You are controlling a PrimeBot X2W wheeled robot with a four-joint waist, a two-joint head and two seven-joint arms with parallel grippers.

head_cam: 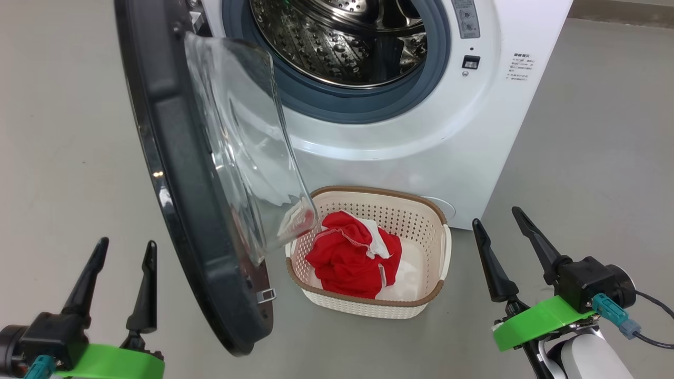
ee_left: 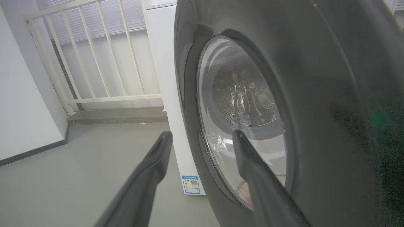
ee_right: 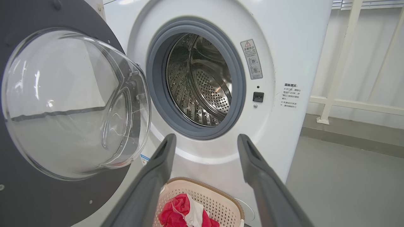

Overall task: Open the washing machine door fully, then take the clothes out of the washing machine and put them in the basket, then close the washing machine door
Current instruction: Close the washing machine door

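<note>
Left gripper (head_cam: 128, 242) hangs low at the lower left of the head view, its two long dark fingers spread wide with nothing between them; the right gripper (head_cam: 496, 216) at the lower right is equally wide and empty. The soft bright red clothes with white trim (head_cam: 347, 258) lie bundled in the small cream perforated plastic basket with a brown woven rim (head_cam: 400, 213), which sits on the floor just in front of the big white front-loading washing machine (head_cam: 421, 152). The steel perforated drum (head_cam: 342, 42) looks empty as far as the views reach, so I judge the unloading done and closing the door to be the step in hand.

The large round washing machine door with its glossy black rim (head_cam: 174, 158) stands swung out to the left. In the head view its bulging clear glass bowl (head_cam: 237, 131) overlaps the basket's left corner. The left wrist view looks along the fingers at the door's outer face close by, so the left arm seems best placed to push.

A good push would lay the flat of a finger on the black rim near the latch edge, not on the glass. It should follow the door's arc and finish with a firm press until the latch catches. The bowl may brush the basket as it sweeps, so go slowly and watch that corner
</note>
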